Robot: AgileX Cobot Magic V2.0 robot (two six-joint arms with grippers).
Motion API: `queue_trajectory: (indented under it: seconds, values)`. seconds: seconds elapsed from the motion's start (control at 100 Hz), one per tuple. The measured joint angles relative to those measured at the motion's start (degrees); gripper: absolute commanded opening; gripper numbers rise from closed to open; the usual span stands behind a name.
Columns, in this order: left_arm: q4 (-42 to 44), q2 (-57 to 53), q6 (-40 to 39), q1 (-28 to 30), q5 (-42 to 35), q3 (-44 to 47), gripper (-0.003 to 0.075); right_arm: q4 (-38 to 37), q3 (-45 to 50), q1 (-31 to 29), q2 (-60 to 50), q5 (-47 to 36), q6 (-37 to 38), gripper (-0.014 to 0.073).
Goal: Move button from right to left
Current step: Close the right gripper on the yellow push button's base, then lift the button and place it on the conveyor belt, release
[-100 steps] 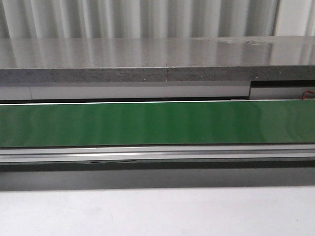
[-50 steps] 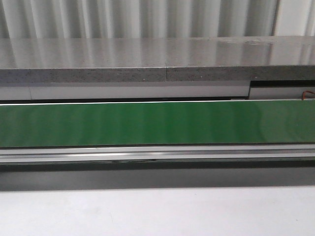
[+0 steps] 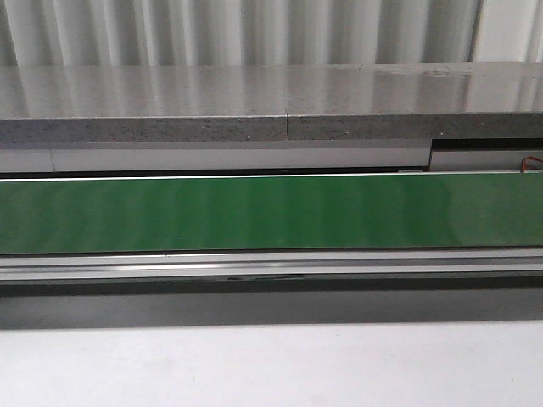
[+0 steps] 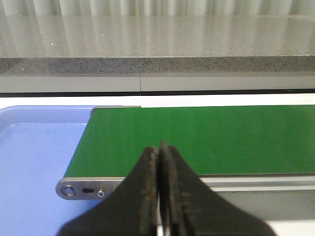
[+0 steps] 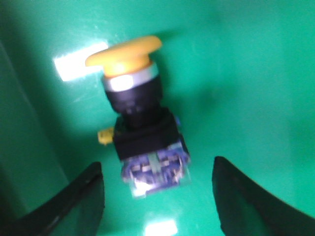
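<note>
The button (image 5: 140, 123) lies on its side on a shiny green surface (image 5: 246, 88) in the right wrist view, with its orange-yellow cap, black collar and blue boxy body showing. My right gripper (image 5: 157, 169) is open just above it, one finger on each side of the blue body, not touching it. My left gripper (image 4: 160, 162) is shut and empty, over the near rail at the end of the green conveyor belt (image 4: 206, 137). Neither gripper nor the button shows in the front view.
A blue tray (image 4: 34, 157) lies past the belt's end in the left wrist view. The green belt (image 3: 271, 212) runs across the front view, with a grey stone ledge (image 3: 254, 106) behind it and a white table edge (image 3: 271, 365) in front.
</note>
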Motion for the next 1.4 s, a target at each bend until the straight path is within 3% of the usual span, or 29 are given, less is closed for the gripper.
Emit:
queue_trajectory:
  seconds: [0.17,0.34,0.39,0.69,1.0,1.21,1.4]
  values:
    - [0.0,0.0,0.0,0.0,0.0,0.0,-0.002,0.35,-2.2,0.0,4.14,-0.23,-2.21,0.0447]
    - [0.0,0.0,0.0,0.0,0.0,0.0,-0.002,0.71,-2.8,0.0,4.78,-1.26,-3.02,0.021]
    - [0.0,0.0,0.0,0.0,0.0,0.0,-0.002,0.71,-2.91,0.0,4.78,-1.26,-3.12,0.018]
    - [0.0,0.0,0.0,0.0,0.0,0.0,-0.002,1.9,-6.74,1.04,0.55,2.9,-3.12,0.0186]
    - [0.0,0.0,0.0,0.0,0.0,0.0,-0.002,3.01,-7.22,9.09,-12.44,7.15,-3.12,0.0186]
    - [0.0,0.0,0.0,0.0,0.0,0.0,-0.002,3.47,-5.78,14.73,-13.18,8.76,-3.12,0.0186]
    - [0.0,0.0,0.0,0.0,0.0,0.0,-0.002,3.57,-1.2,15.45,-11.44,6.96,-3.12,0.0186]
